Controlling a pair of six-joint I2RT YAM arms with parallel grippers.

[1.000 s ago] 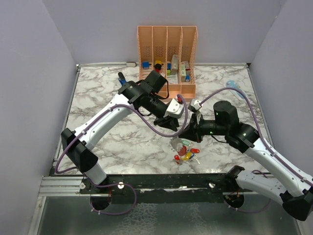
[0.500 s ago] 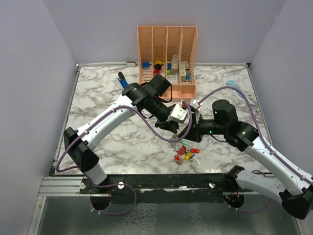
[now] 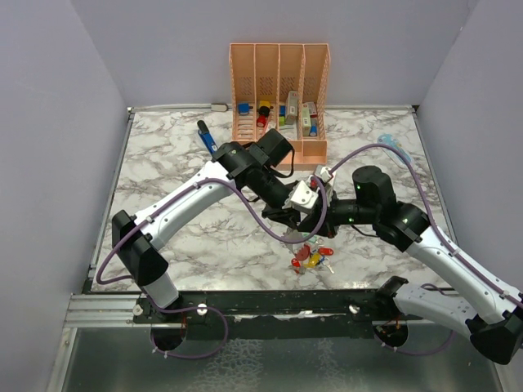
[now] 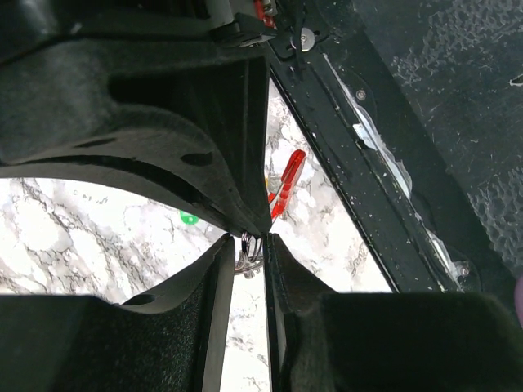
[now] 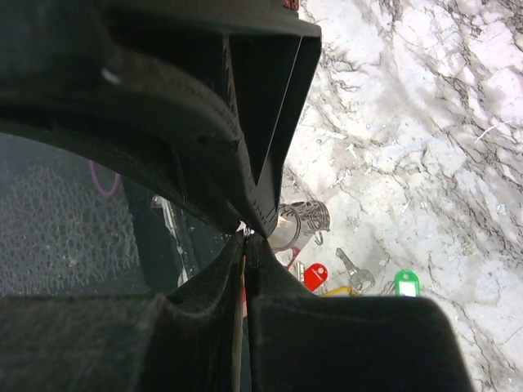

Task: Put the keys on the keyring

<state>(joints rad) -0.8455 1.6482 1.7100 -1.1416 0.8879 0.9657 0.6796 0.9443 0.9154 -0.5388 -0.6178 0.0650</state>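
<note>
My two grippers meet tip to tip above the keys (image 3: 310, 256), a small coloured heap near the table's front edge. The left gripper (image 3: 292, 215) (image 4: 248, 241) is part open, with a narrow gap, around a key's small wire ring (image 4: 248, 260). Beyond it show a red strip (image 4: 286, 181) and a green tag (image 4: 189, 218). The right gripper (image 3: 315, 219) (image 5: 243, 235) is shut on a thin red edge of the keyring. The keyring's silver side (image 5: 296, 222) hangs just past its tips. Below lie a red key head (image 5: 315, 275), a bare metal key (image 5: 351, 273) and a green tag (image 5: 406, 283).
A peach organiser (image 3: 280, 57) with blocky items stands at the back. A dark blue stick tool (image 3: 206, 135) lies to its left and a pale blue flat tool (image 3: 392, 145) at the back right. The black front rail (image 3: 270, 302) runs just below the keys.
The left arm has come down slightly, its gripper still at the right gripper's tips. The right arm and the heap of keys have barely moved.
</note>
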